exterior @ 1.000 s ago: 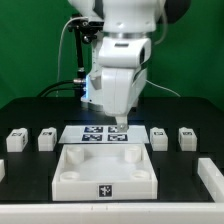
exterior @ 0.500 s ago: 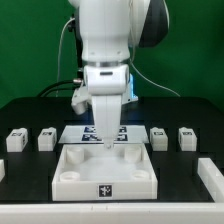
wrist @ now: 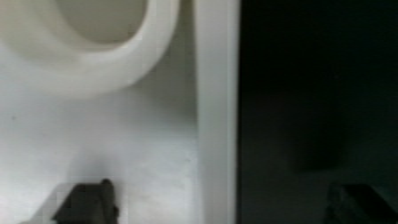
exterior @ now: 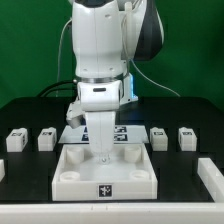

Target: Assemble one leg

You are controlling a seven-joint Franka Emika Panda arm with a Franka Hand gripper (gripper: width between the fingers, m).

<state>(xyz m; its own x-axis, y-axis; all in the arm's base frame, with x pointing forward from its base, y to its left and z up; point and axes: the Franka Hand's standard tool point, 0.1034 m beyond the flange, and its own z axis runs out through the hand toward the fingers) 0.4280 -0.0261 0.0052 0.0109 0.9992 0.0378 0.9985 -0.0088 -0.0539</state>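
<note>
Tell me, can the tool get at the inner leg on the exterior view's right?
Probably yes: the tool hangs open over the tray, and that leg stands free beside it, nothing above.

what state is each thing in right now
gripper: open, empty, fingers either side of the tray's back rim
tray: flat on the table, no leg fitted
two legs at the exterior view's left: loose on the table, untouched
two legs at the exterior view's right: same
marker board: flat, partly hidden behind the gripper
</note>
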